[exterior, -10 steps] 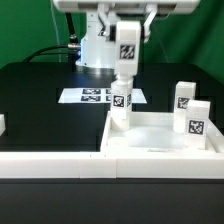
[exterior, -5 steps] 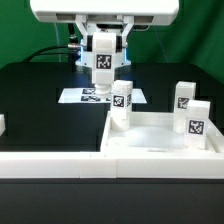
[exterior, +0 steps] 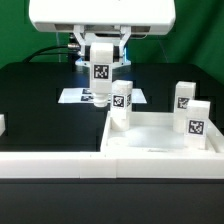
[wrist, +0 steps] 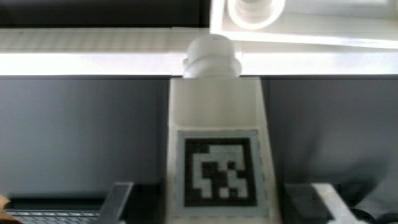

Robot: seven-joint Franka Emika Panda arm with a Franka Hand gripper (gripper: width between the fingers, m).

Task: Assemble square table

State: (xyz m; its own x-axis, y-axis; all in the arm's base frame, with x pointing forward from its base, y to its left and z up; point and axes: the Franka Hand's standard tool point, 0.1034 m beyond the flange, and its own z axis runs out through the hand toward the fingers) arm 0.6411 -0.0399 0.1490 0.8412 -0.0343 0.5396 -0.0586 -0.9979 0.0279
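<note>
Holding leg [exterior: 102,73] upright | pincer [exterior: 102,88] | long axis vertical

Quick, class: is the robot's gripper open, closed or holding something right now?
Gripper: closed on a white tagged leg, gripped between its two fingers and held above the table, clear of the square slab.

No words, brands or numbers can be read; only black-and-white square marker tags show, on the small white plastic legs [exterior: 121,99], on the gripped leg [wrist: 221,150] and on the flat white marker board [exterior: 88,96].
</note>
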